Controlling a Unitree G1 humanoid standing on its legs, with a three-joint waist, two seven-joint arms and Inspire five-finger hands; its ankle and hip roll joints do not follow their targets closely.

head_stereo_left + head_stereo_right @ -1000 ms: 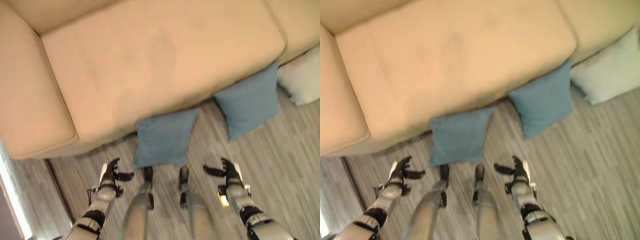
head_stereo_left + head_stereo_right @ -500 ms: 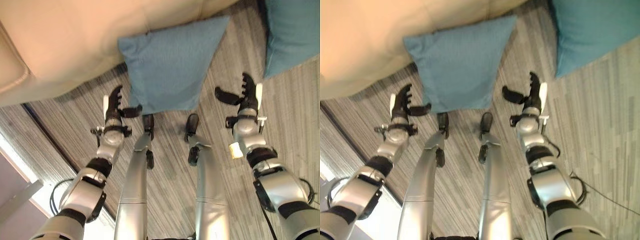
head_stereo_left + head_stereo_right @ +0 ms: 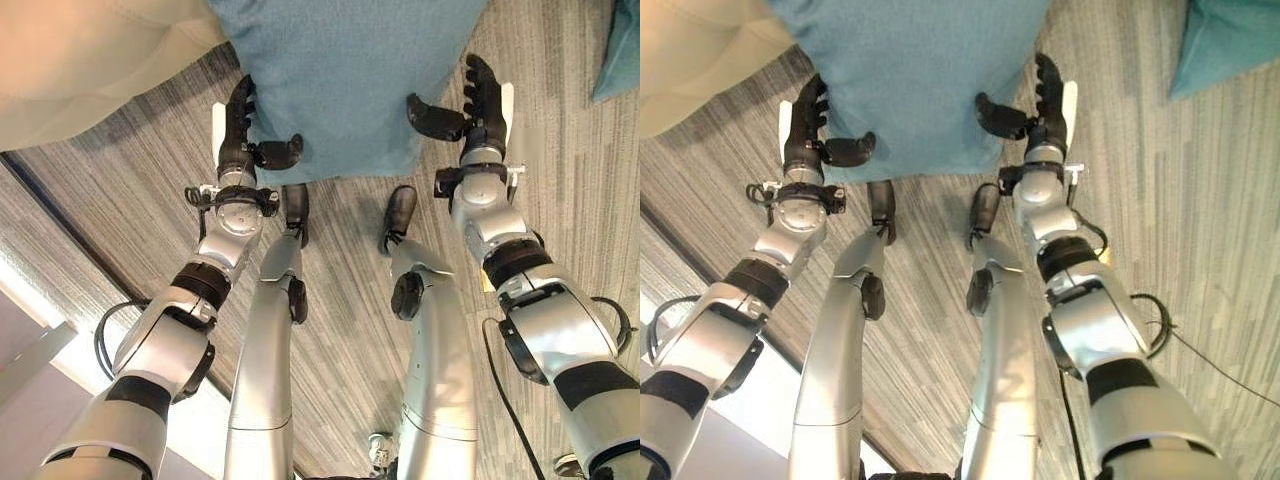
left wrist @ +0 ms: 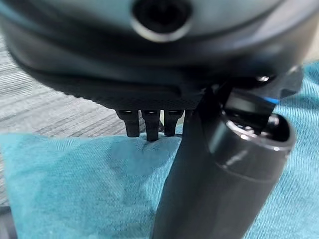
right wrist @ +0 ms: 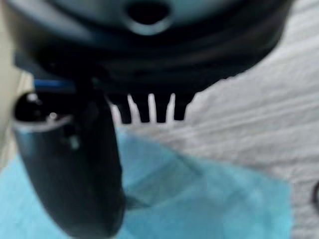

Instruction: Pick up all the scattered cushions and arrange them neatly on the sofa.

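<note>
A blue cushion (image 3: 345, 75) lies on the grey plank floor against the front of the beige sofa (image 3: 80, 70). My left hand (image 3: 238, 140) stands at the cushion's left edge, open, with straight fingers and the thumb lying over the near edge. In the left wrist view the fingertips (image 4: 147, 128) touch the blue cloth (image 4: 70, 189). My right hand (image 3: 482, 125) stands at the cushion's right edge, open too, its thumb reaching over the near corner. In the right wrist view the cushion (image 5: 209, 199) lies under the straight fingers (image 5: 149, 113).
A second blue cushion (image 3: 1230, 40) lies on the floor at the far right. The sofa's base runs along the upper left. A pale strip (image 3: 40, 300) borders the floor at the lower left.
The camera has dipped lower and closer to the floor. Both hands have reached forward from short of the cushion to its two sides, thumbs now over its near edge.
</note>
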